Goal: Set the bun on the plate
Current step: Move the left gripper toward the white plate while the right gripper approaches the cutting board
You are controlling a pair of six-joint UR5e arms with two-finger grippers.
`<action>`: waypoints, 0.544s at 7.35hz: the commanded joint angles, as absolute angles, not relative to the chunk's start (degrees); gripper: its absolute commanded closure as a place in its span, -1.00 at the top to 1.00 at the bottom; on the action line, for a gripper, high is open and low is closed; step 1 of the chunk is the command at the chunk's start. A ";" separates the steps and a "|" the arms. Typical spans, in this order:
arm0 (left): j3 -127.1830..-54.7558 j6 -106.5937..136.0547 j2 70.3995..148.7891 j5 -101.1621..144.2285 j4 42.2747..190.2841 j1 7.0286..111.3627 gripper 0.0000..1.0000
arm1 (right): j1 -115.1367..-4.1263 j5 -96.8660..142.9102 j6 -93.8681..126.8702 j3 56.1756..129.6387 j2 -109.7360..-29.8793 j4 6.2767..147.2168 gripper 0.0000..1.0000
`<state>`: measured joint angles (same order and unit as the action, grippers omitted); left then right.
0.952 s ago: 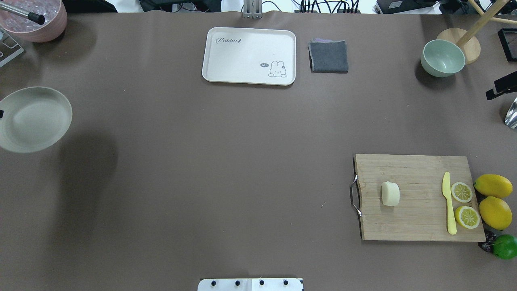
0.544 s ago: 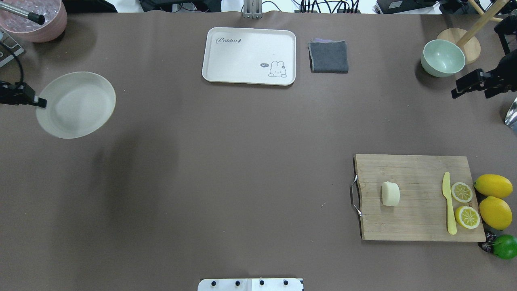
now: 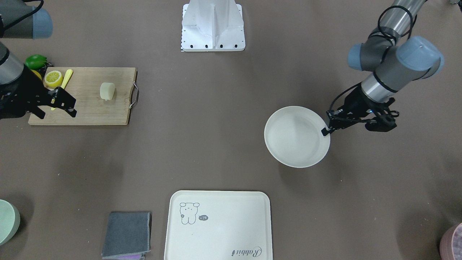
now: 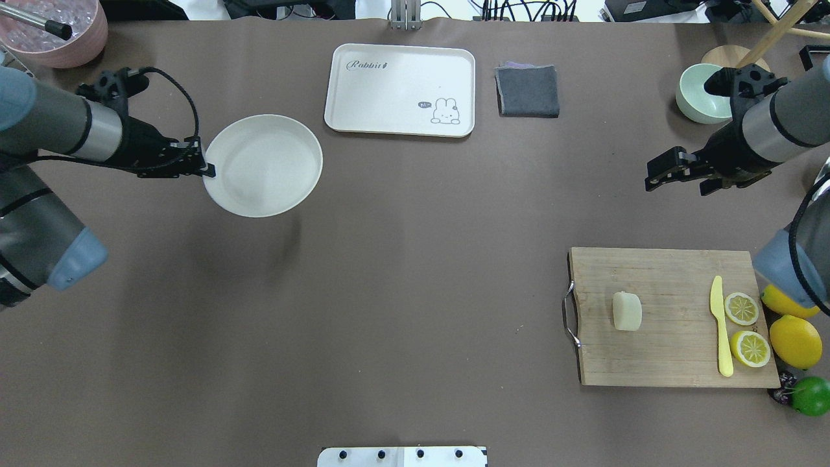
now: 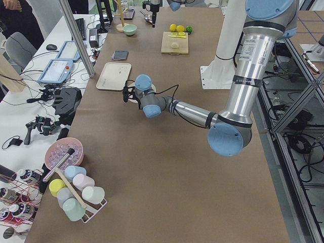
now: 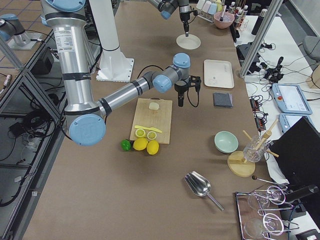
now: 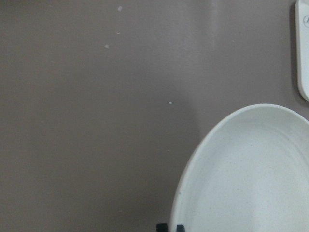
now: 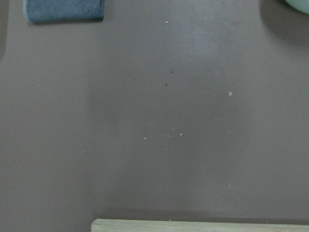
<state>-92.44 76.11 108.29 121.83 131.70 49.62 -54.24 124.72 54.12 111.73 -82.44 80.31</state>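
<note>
The bun (image 4: 627, 311) lies on its side on the wooden cutting board (image 4: 668, 353), near the handle end; it also shows in the front view as the bun (image 3: 107, 90). The plate (image 4: 262, 165) hangs above the table, casting a shadow, left of the rabbit tray. My left gripper (image 4: 206, 170) is shut on the plate's left rim. In the left wrist view the plate (image 7: 251, 174) fills the lower right. My right gripper (image 4: 675, 188) is open and empty, above the bare table beyond the board's far edge, well away from the bun.
A yellow knife (image 4: 720, 327), two lemon slices (image 4: 741, 309), whole lemons (image 4: 795, 341) and a lime (image 4: 810, 395) sit at the board's right end. A cream tray (image 4: 400, 89), grey cloth (image 4: 527, 91), green bowl (image 4: 694, 100) and pink bowl (image 4: 61, 39) line the far edge.
My left arm has carried the plate to the right, from the table's left edge toward the tray. My right arm has come further in from the right edge.
</note>
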 commanded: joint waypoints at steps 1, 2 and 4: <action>-95.44 81.70 114.67 112.27 121.50 41.52 -1.00 | -44.87 118.95 64.39 114.52 -82.79 79.81 1.00; -95.54 85.31 116.52 107.97 119.99 37.31 -1.00 | -42.39 117.00 65.38 114.52 -84.10 78.50 1.00; -95.89 88.74 117.07 101.53 119.97 30.26 -1.00 | -41.40 116.28 65.30 114.43 -88.66 72.45 1.00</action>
